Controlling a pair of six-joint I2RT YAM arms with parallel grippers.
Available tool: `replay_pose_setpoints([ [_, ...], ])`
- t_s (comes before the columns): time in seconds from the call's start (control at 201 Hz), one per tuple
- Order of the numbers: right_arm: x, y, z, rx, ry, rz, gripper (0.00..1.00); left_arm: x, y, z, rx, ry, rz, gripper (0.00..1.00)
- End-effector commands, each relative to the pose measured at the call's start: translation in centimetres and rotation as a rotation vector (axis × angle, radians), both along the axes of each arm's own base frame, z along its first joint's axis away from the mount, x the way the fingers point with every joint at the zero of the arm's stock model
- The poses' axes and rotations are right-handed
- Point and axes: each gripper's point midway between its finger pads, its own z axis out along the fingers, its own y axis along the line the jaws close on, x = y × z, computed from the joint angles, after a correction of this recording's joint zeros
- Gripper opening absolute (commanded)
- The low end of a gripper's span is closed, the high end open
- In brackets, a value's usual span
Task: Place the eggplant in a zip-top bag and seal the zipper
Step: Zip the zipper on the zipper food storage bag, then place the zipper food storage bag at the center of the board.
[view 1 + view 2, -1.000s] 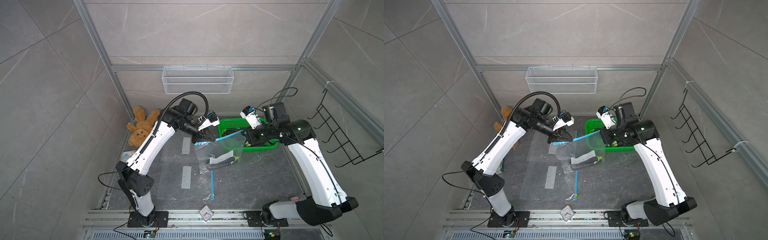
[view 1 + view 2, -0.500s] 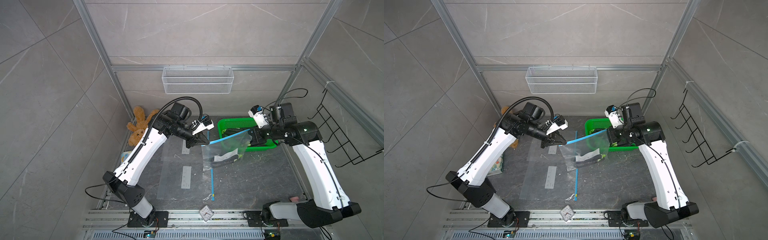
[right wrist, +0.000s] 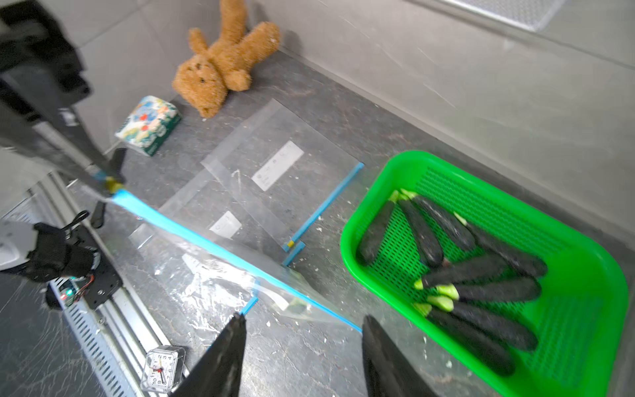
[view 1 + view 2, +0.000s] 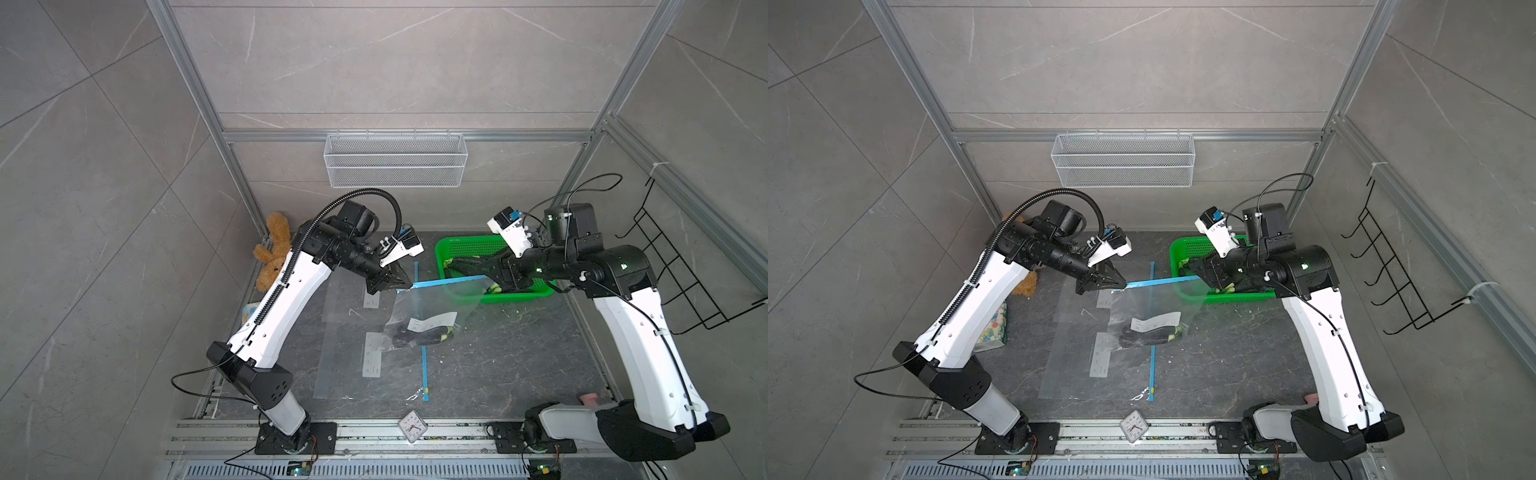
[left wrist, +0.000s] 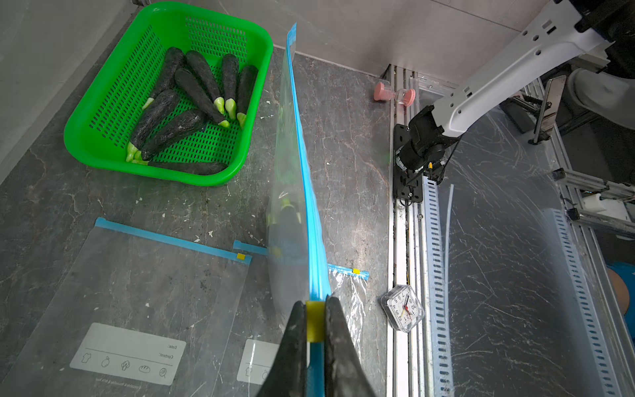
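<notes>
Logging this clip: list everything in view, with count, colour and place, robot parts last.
held zip-top bag: one, clear with blue zipper, hanging from left fingers
bagged eggplant: one, dark, at bag bottom
spare bags: two, clear, flat, overlapping on table
basket: one, green, back right
basket eggplants: about eight, dark, inside basket
teddy bear: one, brown, back left corner
patterned box: one, multicoloured, beside bear
clock: one, clear, front centre
sand timer: one, pink, front right
mesh bin: one, white, hung at back
wire rack: one, black, hung at right
left fingers: one pair, black, shut on bag's zipper end
right fingers: one pair, black, open, at zipper's other end
</notes>
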Motion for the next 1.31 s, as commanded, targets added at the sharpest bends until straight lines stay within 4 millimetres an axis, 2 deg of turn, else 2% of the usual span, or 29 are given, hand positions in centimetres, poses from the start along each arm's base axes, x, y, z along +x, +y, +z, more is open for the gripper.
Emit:
replay_pose_setpoints([
  [0.0, -0.6, 4.1, -0.2, 0.021, -0.016, 0.215, 0.57, -0.1, 0.1, 0.5, 0.003, 0.022, 0.004, 0.07],
  [0.05, -1.0, 5.4, -1.0, 0.004, -0.003, 0.273, 0.57, 0.0, 0.0, 0.7, 0.001, 0.021, 0.003, 0.07],
  [0.174, -0.6, 7.0, -2.8, -0.012, 0.016, 0.328, 0.58, 0.3, -0.3, 0.9, -0.001, 0.022, -0.005, 0.08],
  [0.418, -0.2, 8.3, -5.3, -0.041, 0.08, 0.369, 0.56, 0.5, -0.7, 0.9, -0.003, 0.029, -0.012, 0.08],
  [0.503, -0.4, 8.4, -5.9, -0.045, 0.105, 0.375, 0.49, 0.5, -0.7, 1.0, -0.004, 0.024, -0.012, 0.09],
  [0.607, -0.7, 8.2, -6.7, -0.056, 0.135, 0.36, 0.34, 0.6, -0.7, 1.0, -0.006, 0.021, -0.004, 0.13],
  [0.786, -1.2, 7.8, -8.5, -0.071, 0.199, 0.336, 0.24, 0.5, -0.7, 1.2, -0.023, 0.006, -0.005, 0.15],
  [0.846, -1.6, 7.8, -8.5, -0.06, 0.211, 0.341, 0.26, 0.4, -0.7, 1.3, -0.028, -0.001, -0.005, 0.15],
  [0.921, -1.9, 7.8, -8.3, -0.042, 0.209, 0.342, 0.41, 0.3, -0.6, 1.5, -0.033, -0.008, -0.006, 0.15],
  [1.045, -2.5, 8.0, -8.0, -0.02, 0.22, 0.35, 0.41, 0.2, -0.5, 1.6, -0.039, -0.013, -0.006, 0.15],
  [1.105, -2.7, 7.9, -8.1, -0.021, 0.232, 0.345, 0.33, 0.2, -0.5, 1.6, -0.039, -0.015, -0.008, 0.15],
  [1.219, -2.5, 7.3, -7.8, -0.019, 0.221, 0.29, 0.03, 0.4, -0.5, 1.6, -0.039, -0.019, 0.008, 0.23],
  [1.274, -2.5, 6.8, -7.3, -0.017, 0.217, 0.247, 0.0, 0.8, -0.5, 1.7, -0.04, -0.032, 0.032, 0.33],
  [1.289, -2.5, 6.6, -7.2, -0.019, 0.216, 0.229, 0.0, 1.0, -0.4, 1.8, -0.041, -0.04, 0.041, 0.38],
  [1.304, -2.5, 6.4, -7.2, -0.021, 0.22, 0.209, 0.0, 1.2, -0.4, 1.9, -0.042, -0.044, 0.057, 0.47],
])
